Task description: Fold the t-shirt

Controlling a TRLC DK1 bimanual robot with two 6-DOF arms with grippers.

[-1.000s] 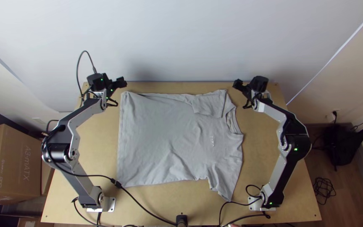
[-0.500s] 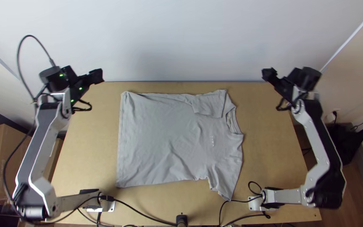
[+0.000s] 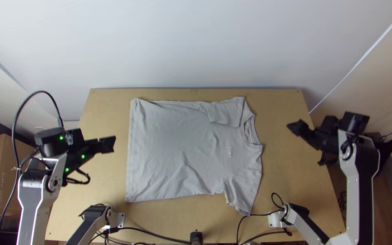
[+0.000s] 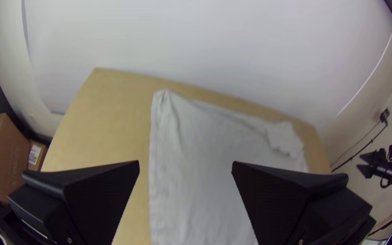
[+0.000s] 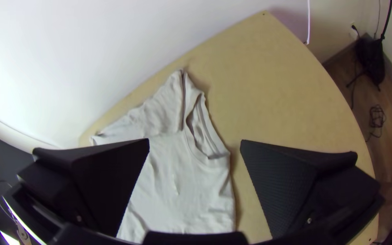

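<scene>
Note left gripper (image 4: 185,163) and right gripper (image 5: 195,141) with fingers wide; expect light, limp t-shirt (image 3: 182,149); pinch outspread sleeve (image 3: 242,197) and near hem corner (image 3: 131,196)

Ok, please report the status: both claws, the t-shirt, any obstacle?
Left claw, right claw: open, empty, at opposite sides of t-shirt. T-shirt spread, far sleeve turned inward. Possible obstacle: black cable beside near sleeve's tip.

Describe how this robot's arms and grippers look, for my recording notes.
Both arms have white or silver-grey links with black joints. The left gripper and right gripper each have two wide, flat, black fingers with finely textured inner faces. Black cables run along the left arm, which carries small green lights.
</scene>
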